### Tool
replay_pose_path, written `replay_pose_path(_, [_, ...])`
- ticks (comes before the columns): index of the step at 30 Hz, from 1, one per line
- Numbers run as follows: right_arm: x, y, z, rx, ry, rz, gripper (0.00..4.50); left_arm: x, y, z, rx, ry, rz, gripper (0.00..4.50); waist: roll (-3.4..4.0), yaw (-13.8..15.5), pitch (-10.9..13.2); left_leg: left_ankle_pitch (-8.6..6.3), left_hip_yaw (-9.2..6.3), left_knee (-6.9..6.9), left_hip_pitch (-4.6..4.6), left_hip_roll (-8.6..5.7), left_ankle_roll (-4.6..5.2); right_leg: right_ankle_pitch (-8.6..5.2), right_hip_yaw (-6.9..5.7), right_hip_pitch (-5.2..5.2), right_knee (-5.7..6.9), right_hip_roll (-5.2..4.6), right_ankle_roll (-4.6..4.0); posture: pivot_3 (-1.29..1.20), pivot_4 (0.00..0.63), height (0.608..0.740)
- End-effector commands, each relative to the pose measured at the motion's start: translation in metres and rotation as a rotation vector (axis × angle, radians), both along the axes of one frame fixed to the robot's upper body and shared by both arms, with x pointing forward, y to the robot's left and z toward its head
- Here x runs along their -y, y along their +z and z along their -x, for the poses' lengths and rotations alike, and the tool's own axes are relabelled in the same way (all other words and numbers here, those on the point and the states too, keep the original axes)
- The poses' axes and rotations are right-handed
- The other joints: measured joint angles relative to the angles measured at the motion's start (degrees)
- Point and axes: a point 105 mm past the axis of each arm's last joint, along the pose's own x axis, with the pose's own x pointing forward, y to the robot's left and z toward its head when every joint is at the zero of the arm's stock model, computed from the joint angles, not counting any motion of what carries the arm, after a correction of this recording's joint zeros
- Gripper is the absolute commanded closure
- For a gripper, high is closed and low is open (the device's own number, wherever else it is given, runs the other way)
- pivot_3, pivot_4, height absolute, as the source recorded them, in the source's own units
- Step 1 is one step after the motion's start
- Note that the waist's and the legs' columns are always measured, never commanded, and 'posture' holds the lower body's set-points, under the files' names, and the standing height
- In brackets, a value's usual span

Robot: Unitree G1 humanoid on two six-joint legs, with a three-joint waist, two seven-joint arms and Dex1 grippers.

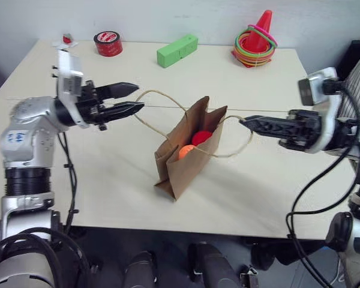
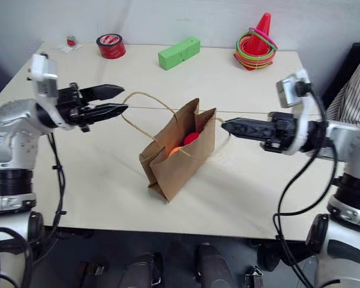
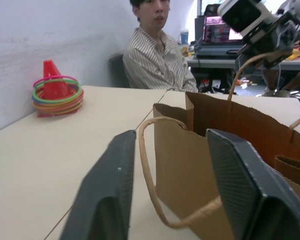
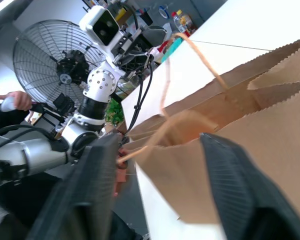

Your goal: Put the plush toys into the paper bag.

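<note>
The brown paper bag (image 1: 186,165) stands open in the middle of the table. Inside it lie the plush toys, the red one (image 1: 201,138) just behind the orange one (image 1: 186,150). My left gripper (image 1: 137,99) hovers to the bag's left, open, with one cord handle (image 1: 162,96) looping loosely between its fingers (image 3: 115,175). From the bag's right, my right gripper (image 1: 243,122) points at the bag. It is open too, and the other handle (image 4: 165,120) passes between its fingers (image 4: 225,170) without being pinched.
At the table's back stand a red tape roll (image 1: 108,43), a green block (image 1: 177,50) and an orange cone ringed with coloured hoops (image 1: 256,41). A person in a striped shirt (image 3: 157,55) sits beyond the table's right end. A floor fan (image 4: 50,65) stands off to the left side.
</note>
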Motion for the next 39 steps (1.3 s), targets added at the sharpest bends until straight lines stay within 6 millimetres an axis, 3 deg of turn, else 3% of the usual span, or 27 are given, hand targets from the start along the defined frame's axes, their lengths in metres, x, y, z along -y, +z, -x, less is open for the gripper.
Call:
replay_pose_path(1, [0.017,0.013,0.016,0.088,-0.047,-0.014,0.50,-0.020,0.006,0.014,-0.006,0.035,-0.031,0.86,0.00,0.01,0.00,0.00,0.01,-0.01,0.01,-0.01,0.02,0.00,0.01,0.00,0.00,-0.01,0.00,0.00,0.150,0.740])
replay_pose_path(2, [0.022,0.012,0.016,0.101,-0.076,-0.005,0.15,-0.026,0.004,0.015,-0.017,0.056,-0.038,0.54,0.00,0.04,0.00,0.00,-0.01,-0.01,0.00,-0.01,0.02,0.00,0.00,0.01,-0.02,0.00,0.00,0.00,0.150,0.740])
replay_pose_path(4, [0.033,0.005,0.016,0.156,-0.165,0.027,0.00,-0.037,-0.001,0.021,-0.059,0.078,-0.051,0.05,0.00,0.12,0.00,0.00,-0.04,-0.06,-0.01,-0.02,0.03,0.00,-0.01,0.01,-0.10,0.00,0.00,0.00,0.150,0.740])
replay_pose_path(8, [0.041,-0.044,0.017,0.261,-0.238,0.241,0.00,-0.053,-0.042,0.047,-0.193,0.074,-0.169,0.05,0.02,-0.08,-0.01,-0.03,-0.02,-0.13,-0.04,-0.02,0.05,-0.01,0.00,0.01,-0.23,0.01,0.02,0.00,0.150,0.740])
replay_pose_path(12, [0.020,-0.104,0.029,0.541,-0.117,0.478,0.89,-0.025,-0.068,0.076,-0.248,0.005,-0.146,0.00,-0.02,0.02,-0.02,-0.08,-0.11,-0.05,-0.07,-0.01,0.03,-0.05,-0.04,0.05,-0.25,0.02,0.10,0.00,0.150,0.740])
replay_pose_path(15, [0.003,-0.118,0.032,0.654,-0.131,0.403,1.98,-0.003,-0.078,0.084,-0.218,0.027,-0.095,0.00,-0.02,0.02,-0.02,-0.10,-0.21,-0.06,0.30,-0.03,0.06,0.01,-0.06,0.62,-0.42,0.02,0.21,0.00,0.150,0.740])
replay_pose_path(18, [-0.019,-0.137,0.038,0.733,-0.067,0.393,3.07,0.033,-0.086,0.092,-0.193,0.015,-0.074,0.00,-0.02,0.03,-0.02,-0.11,-0.18,-0.06,0.48,-0.12,0.15,0.17,0.01,0.80,-0.42,-0.02,0.28,0.00,0.150,0.740])
replay_pose_path(22, [-0.048,-0.144,0.033,0.810,-0.045,0.352,4.48,0.061,-0.086,0.083,-0.144,0.093,0.034,0.00,-0.02,-0.03,-0.02,-0.34,-0.24,-0.17,1.15,-0.10,0.45,0.19,-0.01,1.51,-0.65,0.02,0.26,0.00,0.150,0.740])
replay_pose_path(26, [-0.077,-0.151,0.023,0.857,-0.022,0.334,4.48,0.081,-0.096,0.069,-0.146,0.162,0.073,0.00,-0.02,-0.03,-0.03,-0.39,-0.19,-0.20,1.44,-0.10,0.45,0.16,0.00,1.75,-0.68,0.04,0.20,0.00,0.150,0.740])
replay_pose_path(30, [-0.101,-0.149,0.013,0.902,-0.035,0.312,4.48,0.080,-0.097,0.052,-0.136,0.254,0.113,0.00,-0.02,0.16,-0.03,-0.39,-0.17,-0.21,1.44,-0.07,0.39,0.12,-0.01,1.73,-0.68,0.04,0.14,0.00,0.150,0.740])
replay_pose_path(33, [-0.110,-0.149,0.010,0.913,-0.038,0.293,4.50,0.081,-0.096,0.048,-0.141,0.260,0.141,0.60,-0.02,0.17,-0.03,-0.40,-0.15,-0.18,1.42,-0.06,0.39,0.12,-0.03,1.73,-0.69,0.02,0.14,0.00,0.150,0.740])
replay_pose_path(36, [-0.117,-0.147,0.009,0.934,-0.037,0.276,4.50,0.083,-0.097,0.046,-0.142,0.221,0.123,1.49,-0.02,0.20,-0.03,-0.42,-0.12,-0.18,1.42,-0.06,0.39,0.12,-0.03,1.72,-0.70,0.01,0.13,0.00,0.150,0.740])
replay_pose_path(39, [-0.112,-0.144,0.010,0.933,-0.058,0.270,4.50,0.080,-0.097,0.040,-0.119,0.166,0.079,2.43,-0.02,0.25,-0.03,-0.42,-0.12,-0.18,1.42,-0.05,0.39,0.11,-0.05,1.72,-0.70,0.02,0.12,0.00,0.150,0.740])
